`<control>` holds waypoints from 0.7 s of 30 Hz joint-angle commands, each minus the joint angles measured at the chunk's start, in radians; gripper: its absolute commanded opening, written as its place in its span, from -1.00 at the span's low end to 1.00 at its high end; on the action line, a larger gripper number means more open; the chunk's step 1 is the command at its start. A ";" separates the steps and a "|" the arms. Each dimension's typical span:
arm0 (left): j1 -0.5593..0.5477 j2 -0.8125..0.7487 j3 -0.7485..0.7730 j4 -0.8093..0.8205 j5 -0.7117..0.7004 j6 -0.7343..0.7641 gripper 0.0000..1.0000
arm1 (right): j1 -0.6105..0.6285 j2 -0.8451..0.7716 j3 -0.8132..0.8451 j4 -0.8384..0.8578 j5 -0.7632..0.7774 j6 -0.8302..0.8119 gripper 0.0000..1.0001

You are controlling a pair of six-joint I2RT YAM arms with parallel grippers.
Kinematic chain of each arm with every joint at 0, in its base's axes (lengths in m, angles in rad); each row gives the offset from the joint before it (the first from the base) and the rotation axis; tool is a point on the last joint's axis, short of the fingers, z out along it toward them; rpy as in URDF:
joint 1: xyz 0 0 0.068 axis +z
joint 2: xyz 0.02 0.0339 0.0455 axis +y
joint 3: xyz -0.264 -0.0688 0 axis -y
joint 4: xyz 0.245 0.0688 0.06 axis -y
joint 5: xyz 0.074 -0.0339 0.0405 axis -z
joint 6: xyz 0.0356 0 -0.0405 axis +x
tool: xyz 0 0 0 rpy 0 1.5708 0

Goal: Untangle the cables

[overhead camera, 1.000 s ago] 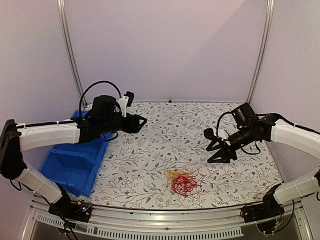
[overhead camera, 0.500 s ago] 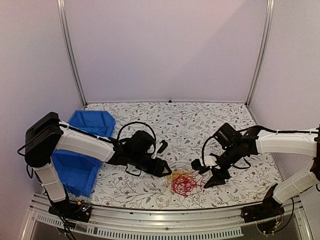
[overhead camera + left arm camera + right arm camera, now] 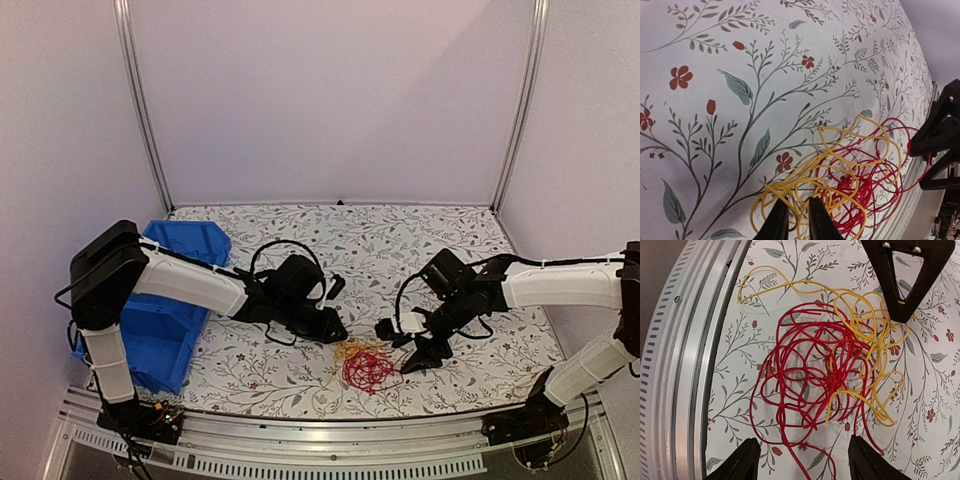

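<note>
The cables [image 3: 366, 366] lie as a small clump near the table's front edge, red loops [image 3: 810, 370] tangled with yellow strands [image 3: 870, 340]. My left gripper [image 3: 336, 331] is down at the clump's left side. In the left wrist view its fingertips [image 3: 799, 216] stand almost together with yellow strands [image 3: 790, 192] pinched between them. My right gripper [image 3: 401, 346] hovers at the clump's right side, open wide. Its fingers [image 3: 802, 460] straddle the red loops' near end without touching them. The left gripper's black finger [image 3: 905, 280] shows across the clump.
A blue bin [image 3: 150, 320] stands at the left of the floral tablecloth [image 3: 400, 250]. The metal rail [image 3: 685, 365] of the table's front edge runs close beside the red loops. The right gripper [image 3: 940, 140] shows as a dark shape beyond the cables.
My left arm swung from the bin over to the clump and its jaws closed at the yellow strands. My right gripper came down and left to the clump's right side.
</note>
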 commanded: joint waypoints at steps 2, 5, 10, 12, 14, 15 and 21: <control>0.008 -0.053 0.058 0.001 -0.016 0.057 -0.98 | 0.007 0.035 -0.023 0.107 0.061 0.027 -0.18; 0.011 -0.133 0.084 0.035 -0.045 0.127 -1.00 | 0.003 0.094 -0.006 0.121 0.086 0.056 -0.64; 0.030 -0.260 0.183 0.051 -0.124 0.200 -1.00 | -0.106 0.132 0.026 0.117 0.006 0.101 -1.00; 0.035 -0.285 0.251 0.048 -0.143 0.232 -1.00 | -0.188 0.132 0.045 0.103 -0.034 0.107 -1.00; 0.035 -0.293 0.334 0.032 -0.160 0.272 -1.00 | -0.284 0.128 0.069 0.073 -0.101 0.103 -1.00; 0.034 -0.293 0.371 0.025 -0.160 0.288 -1.00 | -0.324 0.127 0.080 0.060 -0.123 0.100 -1.00; 0.034 -0.280 0.485 0.036 -0.129 0.342 -1.00 | -0.390 0.125 0.116 0.007 -0.051 0.091 -0.76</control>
